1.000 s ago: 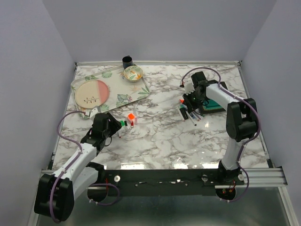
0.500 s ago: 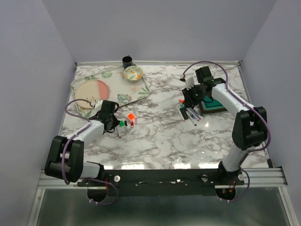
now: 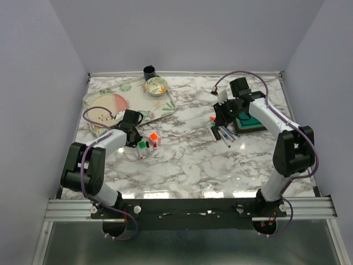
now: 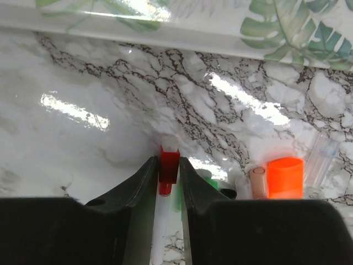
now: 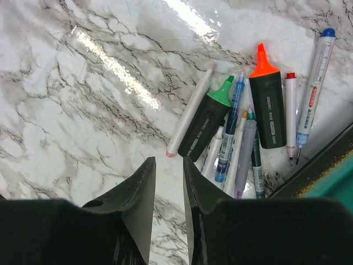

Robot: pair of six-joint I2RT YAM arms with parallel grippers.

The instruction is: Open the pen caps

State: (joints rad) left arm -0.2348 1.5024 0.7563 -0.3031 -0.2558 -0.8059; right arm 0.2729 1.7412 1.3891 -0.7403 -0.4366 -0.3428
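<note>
Left gripper (image 4: 167,160) jaws pinch a small red plastic pen cap (image 4: 169,165) over the white marble table (image 4: 83,138). Just right lie a green cap (image 4: 207,179), a pale pink cap (image 4: 257,183) and an orange cylindrical cap (image 4: 285,178), with a leaf-print tray (image 4: 165,25) on the far side. Right gripper (image 5: 169,165) jaws are narrowly apart with nothing between. Beyond lie a black green-tipped highlighter (image 5: 205,126), a black orange-tipped highlighter (image 5: 267,107) and thin pens (image 5: 237,146).

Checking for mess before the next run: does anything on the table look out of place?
Nothing looks spilled or broken. The pens lie in an untidy overlapping heap, two black highlighters showing bare orange and green tips. Loose caps, including an orange cap, sit scattered beside the left gripper, which pinches a red cap.
</note>
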